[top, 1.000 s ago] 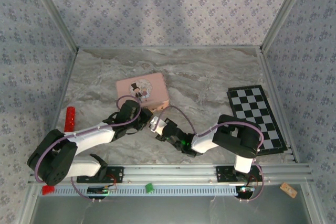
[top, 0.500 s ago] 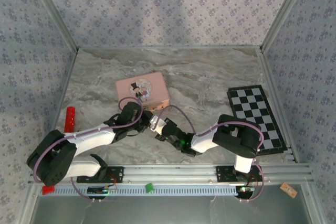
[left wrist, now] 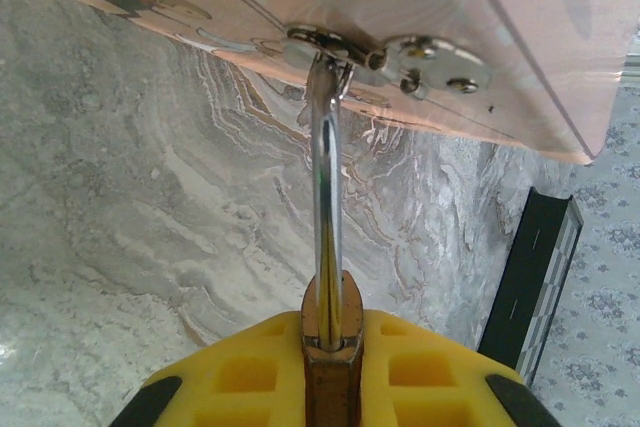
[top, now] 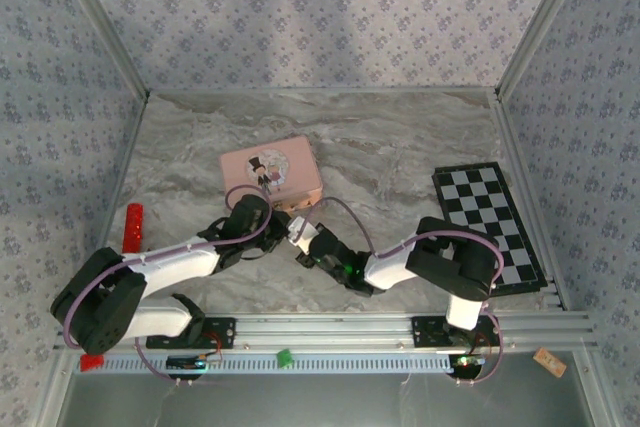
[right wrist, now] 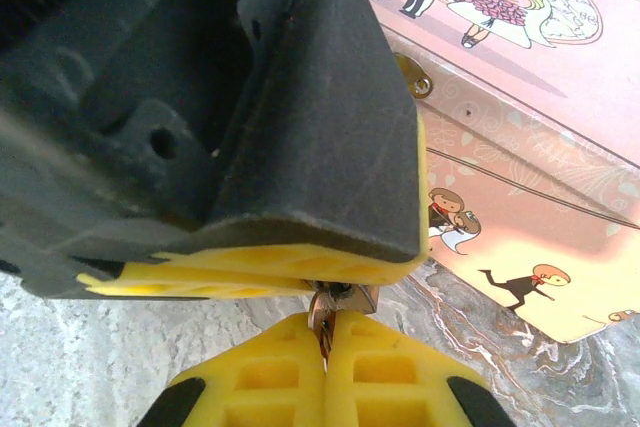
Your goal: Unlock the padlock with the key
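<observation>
Clamped in left gripper [left wrist: 330, 365]: padlock [left wrist: 326, 247], shackle hooked through hasp [left wrist: 400, 52] on pink tin [top: 272, 169] front. Pinched tight in right gripper [right wrist: 325, 347]: key [right wrist: 322, 307], right at padlock, near tin front.

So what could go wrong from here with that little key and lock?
The key is pinched thinly in the right gripper, so it might twist or slip. The padlock, held by the left gripper, hangs on the hasp of the pink tin; a tug could drag the tin.
</observation>
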